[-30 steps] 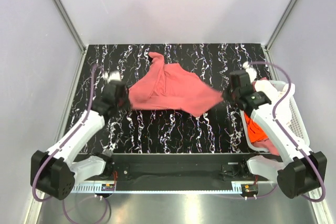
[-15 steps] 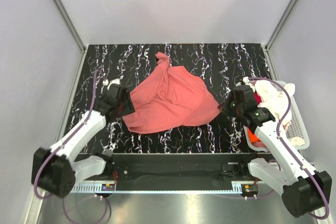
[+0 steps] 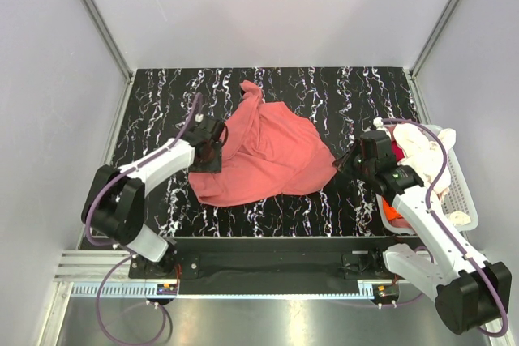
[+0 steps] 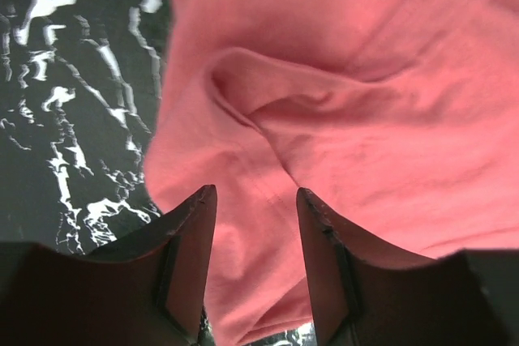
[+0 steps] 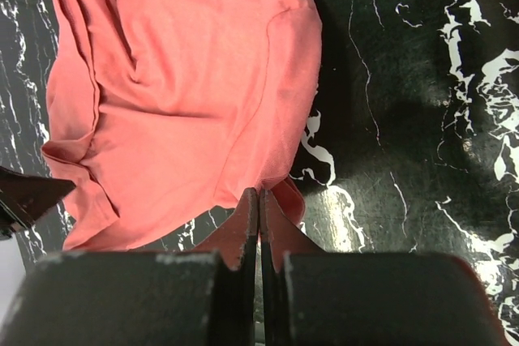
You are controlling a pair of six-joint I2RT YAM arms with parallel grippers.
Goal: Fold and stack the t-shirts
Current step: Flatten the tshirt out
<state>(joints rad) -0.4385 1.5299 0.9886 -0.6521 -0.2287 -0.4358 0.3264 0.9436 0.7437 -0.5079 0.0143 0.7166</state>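
A large salmon-pink t-shirt (image 3: 268,151) lies crumpled and spread on the black marbled table (image 3: 340,95). My left gripper (image 3: 214,145) hovers over the shirt's left edge. In the left wrist view its jaws (image 4: 255,194) stand open, with the pink t-shirt (image 4: 365,111) under and between them, not pinched. My right gripper (image 3: 345,160) is at the shirt's right corner. The right wrist view shows that gripper (image 5: 259,194) shut on a fold at the corner of the t-shirt (image 5: 186,95).
A white slatted basket (image 3: 459,185) stands at the table's right edge, beside my right arm. It holds cream cloth (image 3: 420,142) and orange cloth (image 3: 392,210). The enclosure walls rise at the back and on both sides.
My left gripper let go of the shirt and opened, then swung inward over the shirt's left edge. The shirt dropped from a stretched hold onto the table. The right gripper kept its grip.
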